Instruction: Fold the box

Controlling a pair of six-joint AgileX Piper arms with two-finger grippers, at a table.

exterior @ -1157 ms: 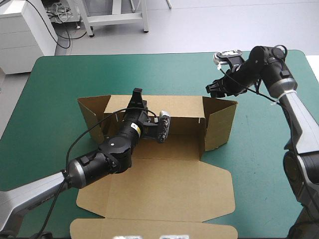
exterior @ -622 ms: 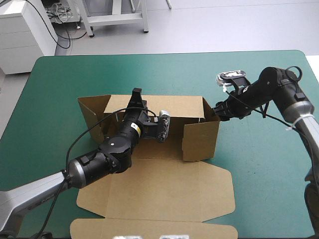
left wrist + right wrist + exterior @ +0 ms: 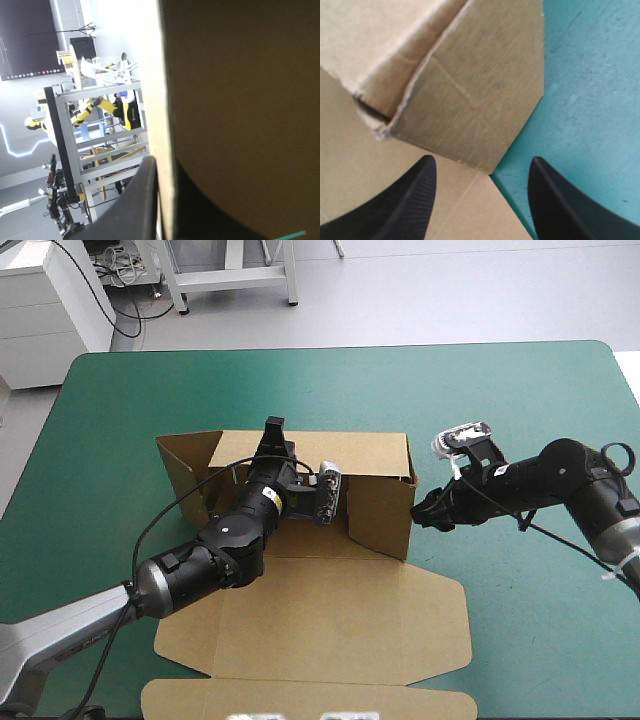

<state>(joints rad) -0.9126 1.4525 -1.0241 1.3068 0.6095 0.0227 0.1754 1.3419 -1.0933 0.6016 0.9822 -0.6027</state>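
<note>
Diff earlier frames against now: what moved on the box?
The right end effector, open, came toward the near edge of the table and swung the right end flap of the box inward across that end. The left end effector stayed shut on the back wall; the lid stayed flat.

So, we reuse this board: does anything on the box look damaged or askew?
Yes. In the right wrist view, a corner of the box, ahead of the open right gripper, looks frayed and slightly crushed, with a dark gap where the side flap meets the wall. From above, that flap slants inward rather than standing square.
</note>
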